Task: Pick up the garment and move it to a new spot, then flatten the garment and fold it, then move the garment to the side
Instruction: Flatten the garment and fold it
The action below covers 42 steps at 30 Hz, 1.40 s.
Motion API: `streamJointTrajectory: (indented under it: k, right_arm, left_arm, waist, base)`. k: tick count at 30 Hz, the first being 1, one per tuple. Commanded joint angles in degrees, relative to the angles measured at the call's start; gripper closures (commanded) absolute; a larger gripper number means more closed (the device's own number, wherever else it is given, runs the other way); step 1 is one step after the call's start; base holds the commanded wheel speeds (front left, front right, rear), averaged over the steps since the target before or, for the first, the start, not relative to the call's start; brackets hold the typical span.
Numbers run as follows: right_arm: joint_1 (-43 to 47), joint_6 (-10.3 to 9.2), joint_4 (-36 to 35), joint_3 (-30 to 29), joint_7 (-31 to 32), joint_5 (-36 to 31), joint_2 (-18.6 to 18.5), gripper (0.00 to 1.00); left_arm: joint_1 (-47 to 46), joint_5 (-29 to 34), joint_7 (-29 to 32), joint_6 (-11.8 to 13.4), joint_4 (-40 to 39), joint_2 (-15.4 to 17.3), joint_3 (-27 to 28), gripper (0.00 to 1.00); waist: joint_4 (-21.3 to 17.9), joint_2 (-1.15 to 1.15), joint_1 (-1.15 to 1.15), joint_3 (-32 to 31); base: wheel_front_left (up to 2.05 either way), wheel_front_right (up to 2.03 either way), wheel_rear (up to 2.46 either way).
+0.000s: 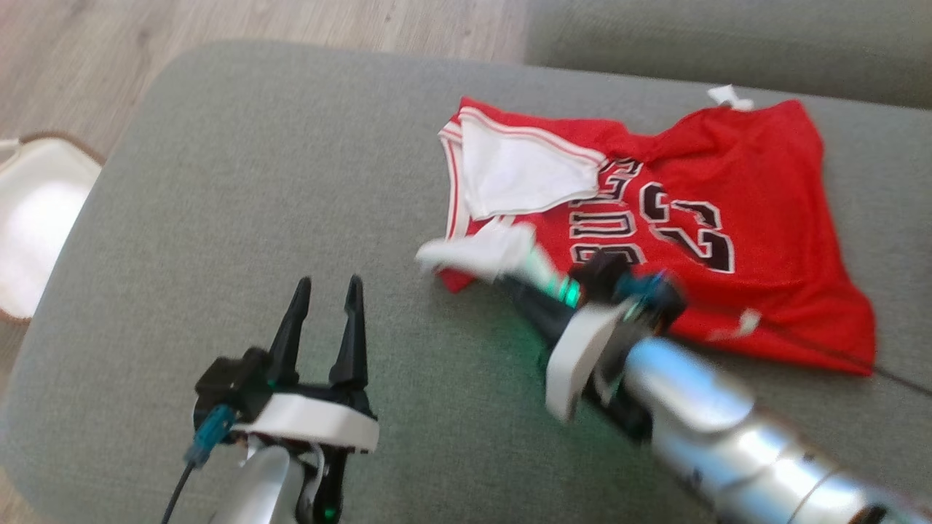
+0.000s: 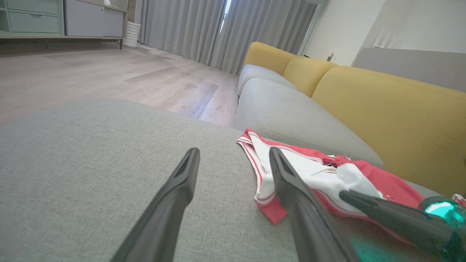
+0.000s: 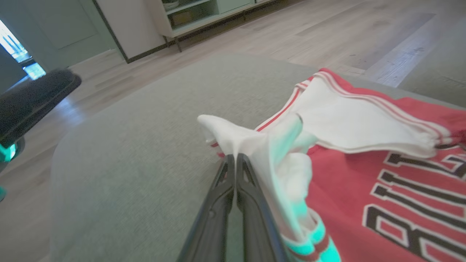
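Red jersey [image 1: 786, 240] lying rumpled on the far right of a grey cushion [image 1: 255, 182], right claw [image 3: 235, 160] pinched closed on its white near-left corner, left claw [image 1: 329, 287] fingers spread apart above the cushion, left of the jersey

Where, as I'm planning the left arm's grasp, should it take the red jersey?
Probably the striped armhole trim of the jersey, from the robot's left: it faces the open left gripper, and the right gripper is shut on the near white corner.
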Motion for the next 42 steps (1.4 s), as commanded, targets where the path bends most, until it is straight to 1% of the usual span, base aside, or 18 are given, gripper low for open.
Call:
streamJointTrajectory:
  k: [1, 3, 4, 5, 6, 7, 10, 13, 16, 19, 21, 23, 26, 29, 31, 35, 38, 42]
  right_arm:
    - [1.62, -0.04, -1.86, 2.60, -1.12, -0.91, 1.27, 1.00]
    - [2.74, -0.04, -2.17, 5.88, -1.23, -2.13, 1.61, 1.00]
    - [3.32, -0.04, -2.31, 7.62, -1.17, -2.71, 1.79, 0.93]
    - [3.32, -0.04, -2.31, 7.62, -1.17, -2.71, 1.79, 0.93]
    - [3.94, -0.04, -2.63, 9.17, -1.08, -3.19, 1.97, 0.33]
    - [4.74, -0.04, -3.04, 10.29, -0.80, -3.29, 2.16, 0.00]
    - [6.80, -0.04, -4.90, 12.22, 0.81, -3.18, 2.48, 0.00]
    - [7.78, -0.04, -7.06, 12.75, 1.26, -2.48, 2.04, 0.00]
    - [7.29, -0.04, -8.45, 12.71, -0.65, -0.88, 0.89, 0.00]
    - [6.49, -0.04, -9.15, 9.61, -3.09, 1.43, -0.45, 0.00]
    - [6.34, -0.04, -9.00, 4.81, -4.31, 3.15, -1.31, 0.00]
    - [6.23, -0.04, -8.28, -0.27, -4.93, 2.99, -2.29, 0.00]
    - [6.96, -0.04, -7.85, -10.86, -5.20, 0.95, -3.48, 0.00]
    - [10.25, -0.04, -9.89, -24.18, -5.23, -4.27, -4.07, 0.00]
    - [13.54, -0.04, -12.30, -32.37, -5.24, -9.02, -3.52, 0.00]
    - [21.68, -0.04, -18.51, -46.07, -5.25, -17.89, 0.47, 0.00]
    - [27.37, -0.04, -23.29, -51.61, -5.25, -22.95, 3.24, 0.00]
    - [32.13, -0.04, -27.09, -54.40, -5.25, -25.90, 4.75, 0.00]
  left_arm:
    - [-0.31, 0.74, -0.55, -0.52, -1.27, 0.25, 2.83, 0.00]
    - [0.22, 1.22, -0.55, -0.76, -1.00, 0.25, 3.61, 0.00]
    - [0.47, 1.46, -0.55, -0.87, -0.87, 0.25, 3.97, 0.00]
    - [0.47, 1.46, -0.55, -0.87, -0.87, 0.25, 3.97, 0.00]
    - [0.72, 1.70, -0.55, -0.98, -0.75, 0.25, 4.32, 0.00]
    - [0.98, 1.92, -0.55, -1.09, -0.63, 0.25, 4.65, 0.00]
    - [1.75, 2.43, -0.55, -1.35, -0.44, 0.25, 5.51, 0.00]
    - [2.43, 2.94, -0.55, -1.59, -0.44, 0.25, 6.17, 0.00]
    - [2.78, 3.36, -0.55, -1.73, -0.68, 0.25, 6.67, 0.00]
    - [3.00, 3.63, -0.55, -1.77, -1.00, 0.25, 7.05, 0.00]
    - [3.10, 3.74, -0.55, -1.78, -1.07, 0.25, 7.36, 0.00]
    - [3.19, 3.78, -0.55, -1.79, -1.21, 0.25, 7.84, 0.00]
    - [3.39, 3.84, -0.55, -1.86, -1.48, 0.25, 8.50, 0.00]
    - [3.37, 3.82, -0.55, -1.96, -1.92, 0.25, 9.08, 0.00]
    - [3.29, 3.70, -0.55, -2.00, -2.40, 0.25, 9.55, 0.00]
    - [3.37, 3.52, -0.55, -2.13, -3.13, 0.25, 10.24, 0.00]
    - [3.63, 3.15, -0.55, -2.22, -3.38, 0.25, 10.39, 0.00]
    - [3.74, 2.89, -0.55, -2.29, -3.43, 0.25, 10.35, 0.00]
  waist:
    - [-0.85, 0.00, 0.01, -1.42]
    - [-1.18, 0.00, 0.01, -2.32]
    - [-1.34, 0.00, 0.01, -2.73]
    - [-1.34, 0.00, 0.01, -2.73]
    - [-1.51, 0.00, 0.01, -3.16]
    - [-1.69, 0.00, 0.01, -3.66]
    - [-2.31, 0.00, 0.01, -4.78]
    - [-3.14, 0.00, 0.01, -5.61]
    - [-4.18, 0.00, 0.01, -6.03]
    - [-5.30, 0.00, 0.01, -6.27]
    - [-6.11, 0.00, 0.01, -6.43]
    - [-7.07, 0.00, 0.01, -6.50]
    - [-8.63, 0.00, 0.01, -6.67]
    - [-10.05, 0.00, 0.01, -6.67]
    - [-11.09, 0.00, 0.01, -6.49]
    - [-13.12, 0.00, 0.01, -6.29]
    - [-14.47, 0.00, 0.01, -6.13]
    - [-15.78, 0.00, 0.01, -5.63]
  base:
    - [0.00, 0.00, 0.00]
    - [0.00, 0.00, 0.00]
    - [0.00, 0.00, 0.00]
    - [0.00, 0.00, 0.00]
    - [0.00, 0.00, 0.00]
    - [0.00, 0.00, 0.00]
    - [0.00, 0.00, 0.00]
    - [0.00, 0.00, 0.00]
    - [0.00, 0.00, 0.00]
    - [0.00, 0.00, 0.00]
    - [0.00, 0.00, 0.00]
    - [0.00, 0.00, 0.00]
    - [0.00, 0.00, 0.00]
    - [0.00, 0.00, 0.00]
    - [0.00, 0.00, 0.00]
    - [0.00, 0.00, 0.00]
    - [0.00, 0.00, 0.00]
    - [0.00, 0.00, 0.00]
